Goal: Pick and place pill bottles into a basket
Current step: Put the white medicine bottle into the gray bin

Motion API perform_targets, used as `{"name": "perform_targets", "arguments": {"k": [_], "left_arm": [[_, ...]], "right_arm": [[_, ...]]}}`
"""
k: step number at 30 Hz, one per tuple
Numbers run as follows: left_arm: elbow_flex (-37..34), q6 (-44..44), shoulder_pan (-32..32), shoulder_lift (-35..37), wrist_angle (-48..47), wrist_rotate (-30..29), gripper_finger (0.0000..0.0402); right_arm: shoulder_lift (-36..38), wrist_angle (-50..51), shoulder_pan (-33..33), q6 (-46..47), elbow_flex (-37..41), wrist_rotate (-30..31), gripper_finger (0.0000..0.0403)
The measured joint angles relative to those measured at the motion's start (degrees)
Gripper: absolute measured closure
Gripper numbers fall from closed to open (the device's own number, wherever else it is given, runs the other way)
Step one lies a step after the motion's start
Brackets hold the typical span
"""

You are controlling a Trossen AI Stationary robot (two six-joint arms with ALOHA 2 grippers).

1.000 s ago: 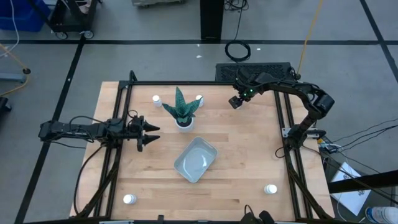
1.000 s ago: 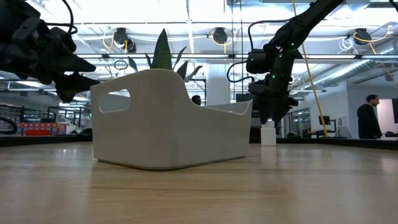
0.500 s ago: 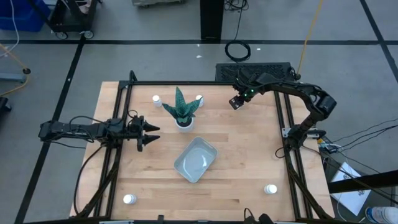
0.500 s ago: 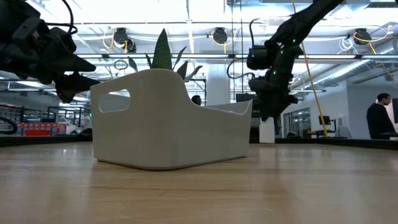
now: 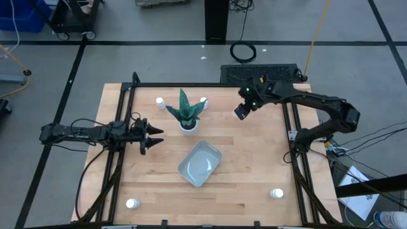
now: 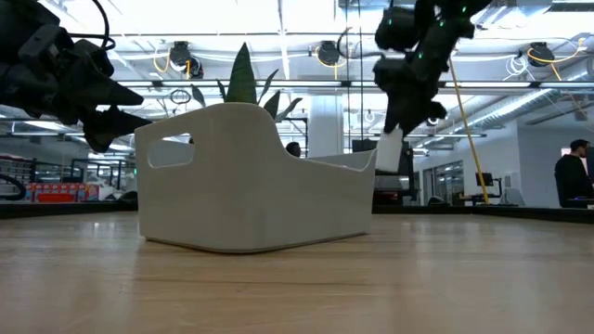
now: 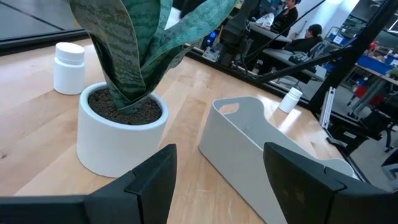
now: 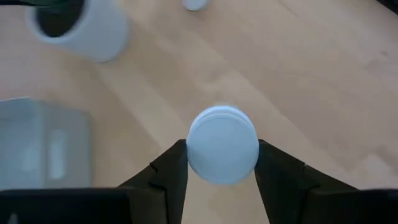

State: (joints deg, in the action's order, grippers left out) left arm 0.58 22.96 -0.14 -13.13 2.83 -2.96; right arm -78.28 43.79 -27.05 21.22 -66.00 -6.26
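Observation:
My right gripper (image 5: 241, 112) hangs over the far right part of the table, shut on a white pill bottle (image 6: 390, 153) that it carries high above the wood. The basket (image 5: 200, 163), a pale tray, rests flat near the middle of the table. Two more pill bottles (image 5: 159, 102) (image 5: 203, 100) stand on their bases at the far edge, on either side of the plant. Two others (image 5: 132, 203) (image 5: 276, 193) stand near the front corners. My left gripper (image 5: 150, 135) waits open at the left, pointing level at the plant pot (image 7: 118, 127). My right gripper pinches the bottle between its two fingers (image 8: 169, 174), one on each side of its capped upper end (image 8: 194, 155). The fingers slant down onto it from above. The bottle hangs below them, lifted clear of the table and slightly tilted.
A snake plant in a white pot (image 5: 188, 126) stands just beyond the basket, between it and the far bottles. Black rails (image 5: 294, 127) run along the table's sides. Bare wood lies between my right gripper and the basket.
My right gripper has taken hold of the bottle that stood on the far right of the table. It has risen with it and come a little toward the table's near edge. The bottle is now lifted well clear of the wood.

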Motion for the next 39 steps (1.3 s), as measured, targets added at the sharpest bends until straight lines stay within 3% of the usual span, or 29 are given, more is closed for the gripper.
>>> {"name": "perform_targets", "arguments": {"k": [8,19,25,30,39], "left_arm": [[0.0,0.0,0.0,0.0,0.0,0.0,0.0156],[0.0,0.0,0.0,0.0,0.0,0.0,0.0156],[0.0,0.0,0.0,0.0,0.0,0.0,0.0156],[0.0,0.0,0.0,0.0,0.2,0.0,0.0156],[0.0,0.0,0.0,0.0,0.3,0.0,0.0156]], "right_arm": [[2.2,-3.9,8.3,6.9,-2.6,-0.2,0.0255],[2.4,-3.0,20.0,3.7,-15.5,0.2,0.0255],[4.2,-2.8,29.1,3.1,-15.8,0.5,0.0255],[4.3,-5.6,36.9,3.2,-15.8,4.3,0.0255],[-0.2,-17.3,40.8,4.9,-17.3,4.7,0.0255]]}}
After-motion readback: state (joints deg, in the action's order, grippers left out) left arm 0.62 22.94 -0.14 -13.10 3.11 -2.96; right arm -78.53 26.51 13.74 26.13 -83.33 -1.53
